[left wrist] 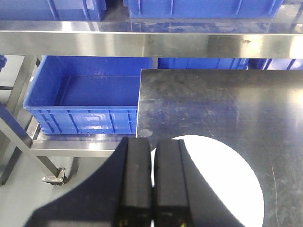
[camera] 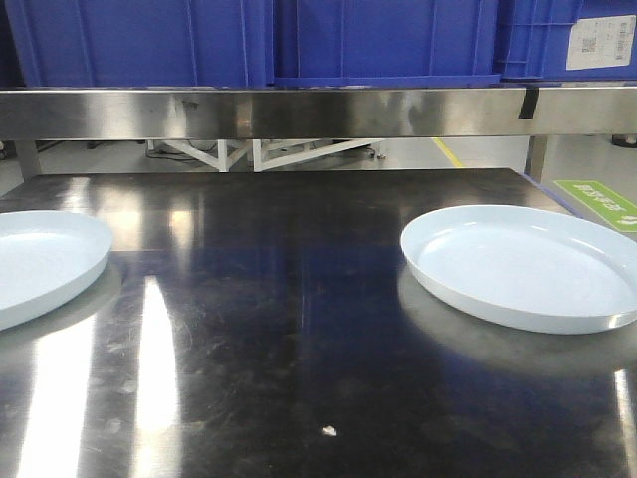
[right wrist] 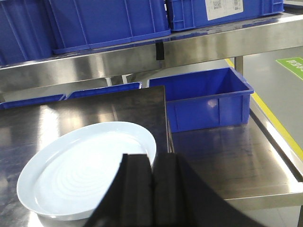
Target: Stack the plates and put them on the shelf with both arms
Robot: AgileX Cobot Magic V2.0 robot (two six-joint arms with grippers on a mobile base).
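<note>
Currently left plate, right plate lie well apart on tabletop. Left gripper, right gripper: jaws closed, empty.

An industrial workshop or warehouse: blue plastic crates on stainless steel shelving, painted floor lines

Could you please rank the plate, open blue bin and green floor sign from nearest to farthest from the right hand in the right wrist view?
1. plate, at the right hand, left side.
2. open blue bin, ahead right.
3. green floor sign, far right.
</note>
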